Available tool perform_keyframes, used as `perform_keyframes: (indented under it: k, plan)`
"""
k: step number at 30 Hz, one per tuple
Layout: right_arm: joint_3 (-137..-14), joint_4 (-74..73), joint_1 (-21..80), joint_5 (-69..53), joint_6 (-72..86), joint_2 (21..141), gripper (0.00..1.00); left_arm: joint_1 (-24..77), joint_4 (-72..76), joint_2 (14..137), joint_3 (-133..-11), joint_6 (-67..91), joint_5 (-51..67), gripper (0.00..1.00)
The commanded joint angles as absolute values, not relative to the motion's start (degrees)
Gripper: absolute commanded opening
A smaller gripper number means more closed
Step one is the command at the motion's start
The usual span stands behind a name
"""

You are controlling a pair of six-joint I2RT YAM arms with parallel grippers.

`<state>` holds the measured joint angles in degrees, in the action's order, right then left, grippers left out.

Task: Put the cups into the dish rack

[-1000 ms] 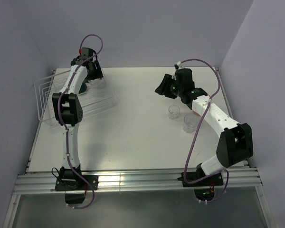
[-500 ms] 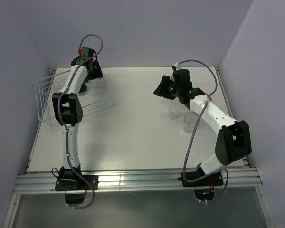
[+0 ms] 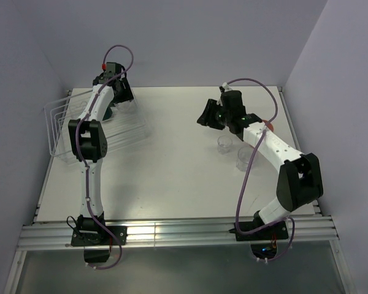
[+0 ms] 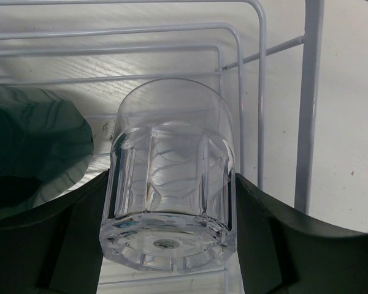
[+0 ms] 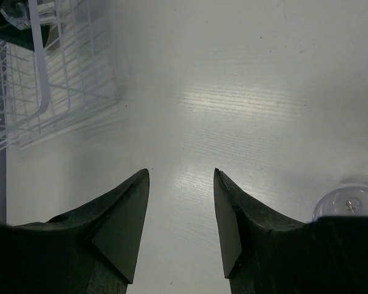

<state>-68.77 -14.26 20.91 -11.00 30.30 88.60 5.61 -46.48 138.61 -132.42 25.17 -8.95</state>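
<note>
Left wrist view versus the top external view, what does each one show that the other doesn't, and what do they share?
Only the left wrist view shows the left pincer closed on a clear tumbler inside the rack, with the dark green mug beside it.

Only the top external view shows the right pincer, both whole arms, two clear tumblers standing on the table near the right arm, and a sliver of salmon pink behind that arm.

Both show the dish rack, and the left pincer working inside it.
</note>
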Motion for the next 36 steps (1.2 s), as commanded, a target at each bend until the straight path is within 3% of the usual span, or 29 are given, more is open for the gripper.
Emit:
perform_keyframes:
  k: [1,14,15,16,17,36]
  plan:
    - [-70.84,-13.71,21.53,-10.37,29.18,89.12,0.54,5.54,-43.16,139.48,-132.36,25.84,-10.11,0.62]
    - [-71.89,-14.24,22.5,-9.84,28.83,90.53,0.54,5.54,-41.31,138.6,-130.43,25.75,-11.16,0.77]
    - [-71.98,-14.15,22.59,-9.76,28.83,90.53,0.54,5.54,-41.31,138.52,-130.43,25.75,-11.16,0.8]
    - [-71.98,-14.24,22.67,-9.84,28.83,90.61,0.54,5.54,-41.22,138.52,-130.17,25.93,-11.16,0.91]
    - [-71.98,-14.15,22.76,-9.84,28.83,90.7,0.54,5.54,-41.05,138.34,-129.99,25.84,-11.08,0.91]
    - [-71.9,-14.68,24.34,-8.35,28.48,89.3,0.54,6.59,-35.77,129.12,-123.05,25.58,-10.46,0.88]
